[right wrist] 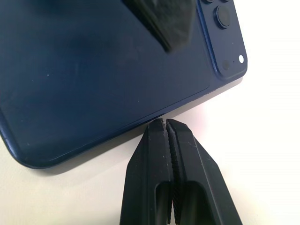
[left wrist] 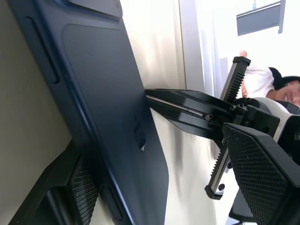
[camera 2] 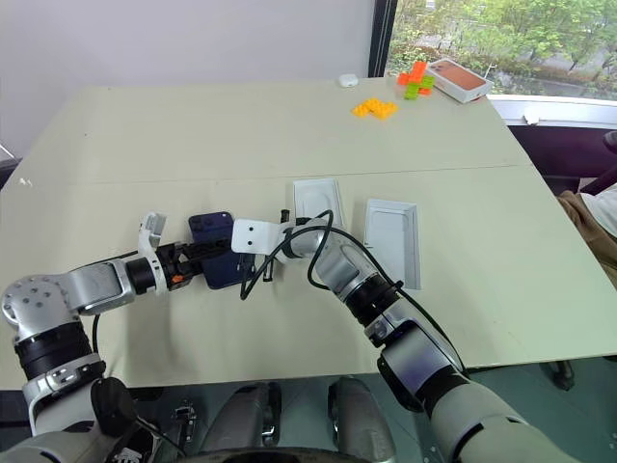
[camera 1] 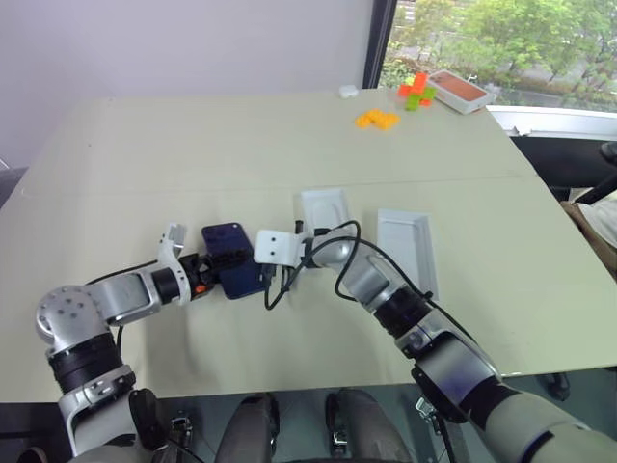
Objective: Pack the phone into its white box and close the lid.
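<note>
The phone is lain back-up on the worktop, straddled by the left end effector with fingers spread wide across it, one pad under an edge and the other clear above, so no firm clamp is judged yet; the right end effector, fingers pressed together and empty, is set against the phone's near edge, probably to brace or tip it for that grasp; beyond it, the white box and the lid are left open, side by side.

Orange blocks, an orange-topped box and green blocks sit at the table's far edge.
</note>
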Tool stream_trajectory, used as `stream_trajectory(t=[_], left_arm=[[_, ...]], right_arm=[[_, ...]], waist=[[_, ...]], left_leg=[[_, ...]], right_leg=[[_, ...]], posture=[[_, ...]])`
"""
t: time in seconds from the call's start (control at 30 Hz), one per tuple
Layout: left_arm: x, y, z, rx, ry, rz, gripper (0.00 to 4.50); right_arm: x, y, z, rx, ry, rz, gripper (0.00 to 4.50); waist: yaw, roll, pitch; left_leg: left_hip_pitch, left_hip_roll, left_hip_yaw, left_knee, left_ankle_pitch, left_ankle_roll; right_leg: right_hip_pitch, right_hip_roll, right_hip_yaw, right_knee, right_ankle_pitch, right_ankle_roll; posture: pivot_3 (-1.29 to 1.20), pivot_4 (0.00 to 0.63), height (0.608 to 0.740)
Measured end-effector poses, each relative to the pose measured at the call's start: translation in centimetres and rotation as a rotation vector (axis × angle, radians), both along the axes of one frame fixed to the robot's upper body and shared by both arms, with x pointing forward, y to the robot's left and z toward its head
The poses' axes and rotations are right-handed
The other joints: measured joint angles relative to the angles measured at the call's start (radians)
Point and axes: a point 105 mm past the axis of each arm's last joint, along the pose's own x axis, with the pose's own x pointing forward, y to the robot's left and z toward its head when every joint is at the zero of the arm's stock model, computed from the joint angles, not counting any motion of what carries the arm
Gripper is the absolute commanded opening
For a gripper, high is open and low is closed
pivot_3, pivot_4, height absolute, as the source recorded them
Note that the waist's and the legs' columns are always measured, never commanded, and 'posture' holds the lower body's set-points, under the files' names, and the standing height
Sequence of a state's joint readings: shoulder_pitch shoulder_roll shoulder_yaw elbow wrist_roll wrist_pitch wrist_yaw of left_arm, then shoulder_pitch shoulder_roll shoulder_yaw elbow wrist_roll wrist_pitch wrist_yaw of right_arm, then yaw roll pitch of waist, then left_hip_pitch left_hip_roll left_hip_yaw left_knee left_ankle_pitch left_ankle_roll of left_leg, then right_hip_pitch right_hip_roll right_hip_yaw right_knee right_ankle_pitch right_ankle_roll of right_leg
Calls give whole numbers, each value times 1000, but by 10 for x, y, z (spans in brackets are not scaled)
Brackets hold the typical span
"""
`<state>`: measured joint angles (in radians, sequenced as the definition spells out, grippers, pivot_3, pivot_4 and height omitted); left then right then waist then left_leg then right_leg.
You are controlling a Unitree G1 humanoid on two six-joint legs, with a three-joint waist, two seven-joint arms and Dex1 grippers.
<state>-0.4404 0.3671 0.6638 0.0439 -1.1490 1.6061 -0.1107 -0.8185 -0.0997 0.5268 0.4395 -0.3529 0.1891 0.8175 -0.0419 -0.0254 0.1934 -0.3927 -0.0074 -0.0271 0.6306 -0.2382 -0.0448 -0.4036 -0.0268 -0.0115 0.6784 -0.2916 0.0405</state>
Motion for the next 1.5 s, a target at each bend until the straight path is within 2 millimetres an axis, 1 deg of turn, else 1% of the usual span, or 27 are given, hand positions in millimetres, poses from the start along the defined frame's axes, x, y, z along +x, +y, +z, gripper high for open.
stream_trajectory(t=[0.23, 0.33, 0.4, 0.43, 0.47, 0.53, 0.57, 0.8, 0.97, 1.03, 1.1, 1.17, 1.2, 1.27, 1.37, 1.43, 1.5], left_arm=[[-6, 6, -1, -3, 1, 9, 4034], [-6, 5, -2, -1, 5, 12, 3185], [-6, 5, -4, -1, 10, 15, 2234], [-6, 4, -4, -5, 12, 14, 1616], [-6, 3, -5, -8, 14, 13, 1256], [-6, 2, -6, -14, 20, 13, 199], [-6, 0, -3, -38, 3, 2, 31], [-7, 1, -4, -46, 9, 3, 31], [-10, 5, -5, -65, 10, 0, 31], [-10, 9, -2, -65, -6, 8, 31], [-8, 13, 3, -60, -50, 24, 31], [-5, 13, 14, -55, -117, 21, 31], [-4, 12, 18, -55, -143, 8, 6], [-4, 9, 21, -58, -155, -24, 0], [-1, -1, 25, -80, -160, -78, 0], [0, -3, 27, -83, -168, -92, 0], [2, -8, 32, -94, -178, -115, 0]], right_arm=[[0, 0, 0, -1, -1, 0, 115], [0, -1, 0, -1, -1, 0, 85], [0, -1, 0, -1, -2, 0, 85], [0, -1, 0, -1, -2, 0, 85], [0, -1, 0, -1, -2, 0, 85], [1, -1, 0, -1, -3, -3, 85], [1, -3, 0, -2, -2, -6, 85], [1, -3, 1, 18, 9, -12, 85], [-4, -7, 3, 118, 158, -41, 85], [-5, -9, 15, 225, 255, -67, 85], [-6, -10, 36, 345, 328, -76, 85], [-5, -13, 56, 433, 377, -77, 85], [-5, -17, 64, 471, 407, -78, 341], [-5, -24, 69, 500, 455, -86, 914], [0, -43, 66, 487, 491, -130, 2299], [1, -50, 64, 478, 509, -151, 3383], [0, -57, 65, 462, 513, -149, 4307]], waist=[[1, 0, 0], [1, 0, 0], [2, 0, 0], [2, 0, 0], [2, 0, 0], [1, 0, 0], [3, -1, 0], [2, -1, -1], [1, -1, 0], [0, -1, 1], [1, -1, 1], [5, -1, 1], [6, -1, 1], [11, -1, 1], [25, -1, 1], [27, -1, 1], [28, -1, 1]], left_leg=[[0, 0, 0, 0, 0, 0], [0, 0, 0, 0, 0, 0], [0, 0, 0, 0, 0, 0], [0, 0, 0, 0, 0, 0], [0, 0, 0, 0, 0, 0], [0, 0, 0, 0, 0, 0], [0, 0, 0, 0, 0, 0], [1, 0, 0, 0, 0, 0], [0, 0, 0, -1, 0, 0], [-3, 0, 0, -1, 0, 0], [-5, 1, -1, -1, 0, 0], [-6, 1, -1, -1, 0, 0], [-6, 1, -1, -1, 0, 0], [-8, 1, -1, -1, 0, 0], [-15, 1, -1, 0, -1, 2], [-18, 1, 0, 0, -1, 3], [-21, 1, 0, -1, -1, 3]], right_leg=[[0, 0, 0, 0, 0, 0], [0, 0, 0, 0, 0, 0], [0, 0, 0, 0, 0, 0], [0, 0, 0, 0, 0, 0], [0, 0, 0, 0, 0, 0], [0, 0, 0, 0, 0, 0], [0, 0, 0, 0, 0, 0], [1, 0, 0, 0, 0, 0], [0, 0, 0, -1, 0, 0], [-3, 0, 0, -1, 0, 0], [-5, 0, 0, -1, 0, -1], [-6, 0, 0, -2, 0, -1], [-6, 0, 0, -3, 0, -1], [-6, -1, 0, -5, 0, -1], [-11, -1, -1, -8, 1, -2], [-14, -1, 0, -9, 1, -2], [-18, -1, -1, -9, 1, -2]], posture=[[0, 150, 740], [0, 150, 740], [0, 150, 740], [0, 150, 740], [0, 150, 740], [0, 150, 740], [0, 150, 740], [0, 150, 740], [0, 150, 740], [0, 150, 740], [0, 150, 740], [0, 150, 740], [0, 150, 740], [0, 150, 740], [0, 150, 740], [0, 150, 740], [0, 150, 740]])
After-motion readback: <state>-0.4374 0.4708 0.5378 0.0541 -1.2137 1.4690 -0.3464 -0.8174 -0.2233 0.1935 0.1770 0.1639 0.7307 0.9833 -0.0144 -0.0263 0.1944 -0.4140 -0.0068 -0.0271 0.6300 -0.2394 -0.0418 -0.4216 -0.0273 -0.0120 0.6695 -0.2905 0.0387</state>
